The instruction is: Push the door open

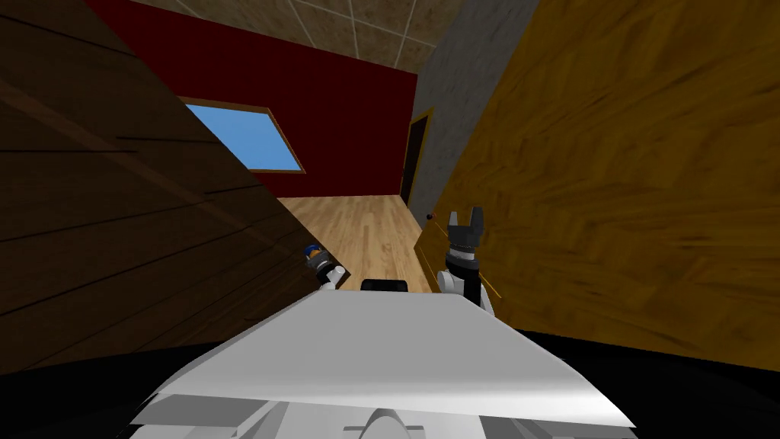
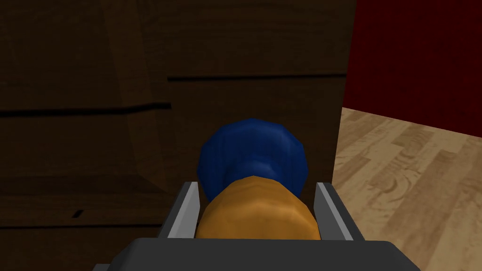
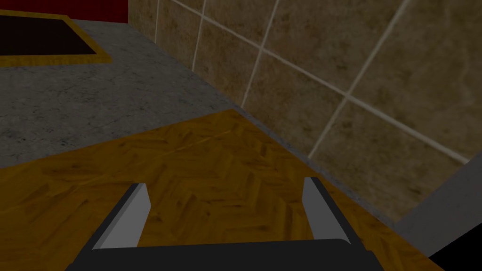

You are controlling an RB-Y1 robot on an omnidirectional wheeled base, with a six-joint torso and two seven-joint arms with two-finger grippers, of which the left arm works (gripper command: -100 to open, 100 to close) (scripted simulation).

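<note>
The door [image 1: 624, 190], a dark brown panel, stands upright on the robot's left. Its broad face runs away from the robot toward the far wall. Its free vertical edge borders an open gap over the light wooden floor [image 1: 366, 229]. The right hand [image 1: 465, 216] is beside a golden-brown wood-grain panel across the gap, with its fingers [image 3: 320, 207] spread apart and gripping nothing. They point along that panel's face [image 3: 188, 174]; whether they touch it cannot be told. The left hand [image 1: 316, 259] is low, beside the dark brown door. Its fingers [image 2: 188, 207] are around the door's orange knob [image 2: 254, 150], whose blue base is on the door. Beyond the floor is a red wall [image 1: 327, 114] with a window [image 1: 244, 137].
</note>
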